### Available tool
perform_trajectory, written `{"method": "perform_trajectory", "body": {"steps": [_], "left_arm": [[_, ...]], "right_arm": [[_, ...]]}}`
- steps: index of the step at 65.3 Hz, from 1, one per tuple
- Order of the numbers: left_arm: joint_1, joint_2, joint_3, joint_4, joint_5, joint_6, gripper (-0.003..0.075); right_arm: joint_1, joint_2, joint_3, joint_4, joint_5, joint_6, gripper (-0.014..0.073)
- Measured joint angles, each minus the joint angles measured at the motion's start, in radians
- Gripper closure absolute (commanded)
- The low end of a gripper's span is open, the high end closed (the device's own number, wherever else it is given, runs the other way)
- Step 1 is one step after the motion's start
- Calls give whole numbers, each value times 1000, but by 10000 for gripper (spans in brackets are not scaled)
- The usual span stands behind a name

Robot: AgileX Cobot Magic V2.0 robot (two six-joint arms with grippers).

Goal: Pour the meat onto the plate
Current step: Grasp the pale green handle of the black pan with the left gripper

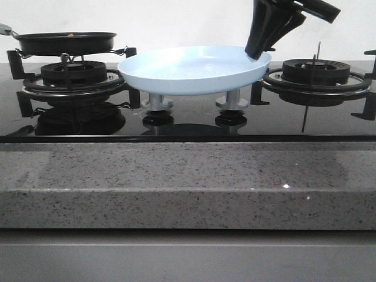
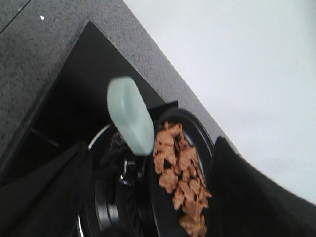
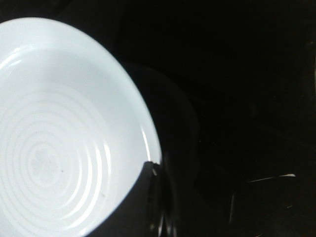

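Note:
The meat (image 2: pixel 180 173), a heap of orange-brown chunks, lies in a black frying pan (image 1: pixel 64 41) on the left burner. The pan's pale green handle (image 2: pixel 129 116) points toward my left gripper (image 2: pixel 150 148). That gripper is open, one dark finger on each side, and the handle's end is just ahead of the gap. The front view does not show it. The pale blue plate (image 1: pixel 194 70) sits level over the stove's middle, just above the knobs. My right gripper (image 1: pixel 257 53) is shut on its right rim. The right wrist view shows the plate's (image 3: pixel 59 133) ringed inside with nothing on it.
The black glass hob (image 1: pixel 188 120) has a burner grate (image 1: pixel 70 73) under the pan and another (image 1: pixel 317 73) at the right. Two silver knobs (image 1: pixel 157 104) stand below the plate. A grey speckled counter edge (image 1: pixel 188 182) runs along the front.

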Motion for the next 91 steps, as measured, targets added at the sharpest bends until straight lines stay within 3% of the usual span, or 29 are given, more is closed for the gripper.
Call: {"method": "perform_trajectory", "body": {"steps": [30, 65, 72, 91], "left_arm": [[-11, 186, -153, -59, 33, 4, 230], [-46, 193, -168, -96, 19, 4, 236], [-46, 193, -168, -96, 19, 4, 318], [-46, 193, -168, -94, 43, 4, 661]], "right_arm": [[0, 0, 0, 0, 0, 0, 654], [0, 0, 0, 0, 0, 0, 654], [0, 0, 0, 0, 0, 0, 654], [0, 0, 0, 0, 0, 0, 654]]}}
